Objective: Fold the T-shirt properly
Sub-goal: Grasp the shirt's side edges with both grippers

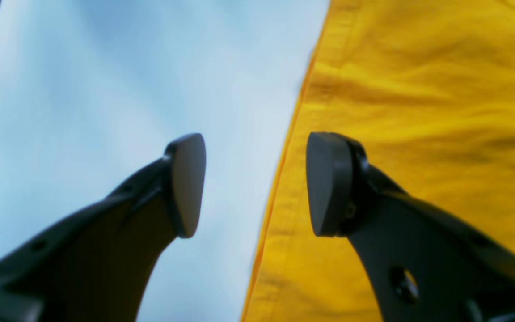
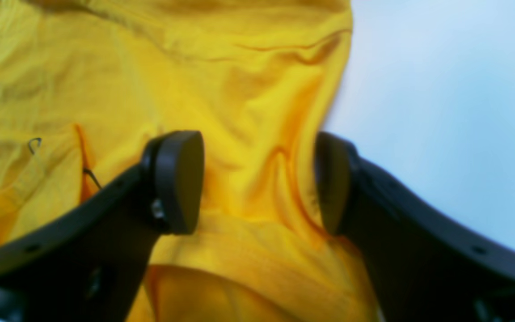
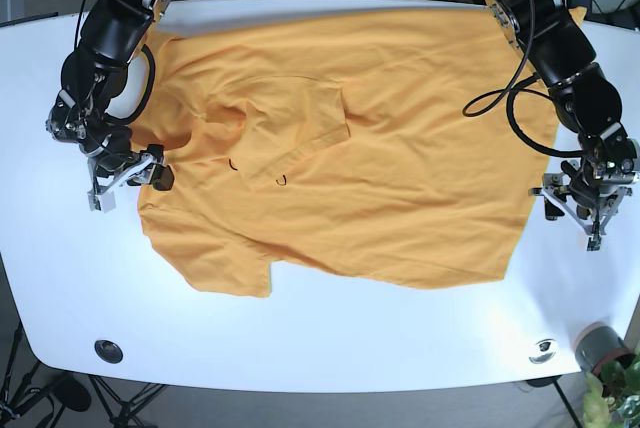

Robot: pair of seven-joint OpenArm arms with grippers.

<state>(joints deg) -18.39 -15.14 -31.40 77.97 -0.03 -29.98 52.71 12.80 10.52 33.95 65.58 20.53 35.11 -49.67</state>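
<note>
A yellow T-shirt lies spread on the white table, neck to the left and hem to the right, with a flap folded over near its middle. My right gripper is open at the shirt's left edge. In the right wrist view it stands open over rumpled yellow cloth close to the cloth's edge. My left gripper is open at the hem on the right. In the left wrist view it straddles the hem edge, one finger over the table, the other over the shirt.
Round grommets sit in the table's front corners. A grey pot with a plant stands beyond the front right corner. Cables hang from the arm on the right. Bare table shows along the front.
</note>
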